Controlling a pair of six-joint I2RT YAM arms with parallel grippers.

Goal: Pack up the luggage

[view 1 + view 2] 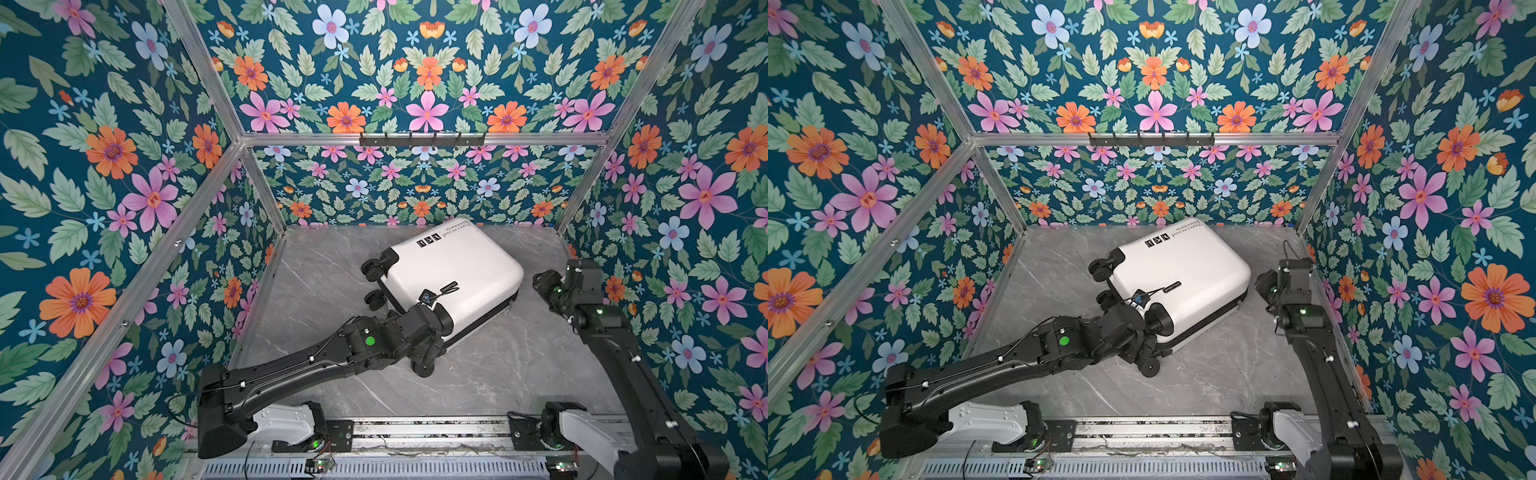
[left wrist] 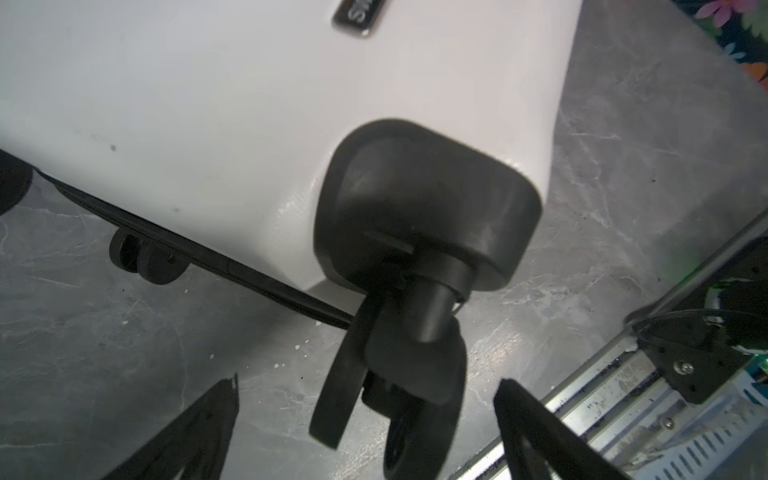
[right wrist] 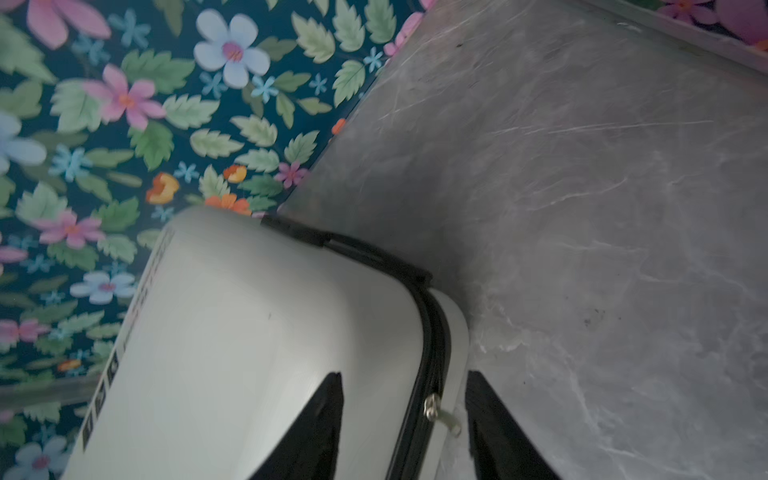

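Though closed and laid flat, shell skyward, sitting slantwise on the grey table (image 1: 478, 374), out in the middle and toward the back wall: the suitcase (image 1: 457, 270). Likely laid down that way to keep the lid shut under its own weight and the seam within reach from both sides.

At the near corner, left gripper (image 2: 365, 432) spread wide either side of a wheel (image 2: 395, 374), clasping nothing. On the opposite side, right gripper (image 3: 405, 419) parted too, held in the air clear of the suitcase, with the black zipper band (image 3: 434, 332) and metal zipper pull (image 3: 440, 411) beyond the fingers, not pinched. Not yet in place for running the zip round. Cannot tell whether zipped the whole way.

Now the writing: a black badge (image 2: 359, 14) starting "SW", rest cut off in the left wrist view. Three black square marks (image 1: 428, 240) plus lines of black print near the far edge, too small to read with confidence.
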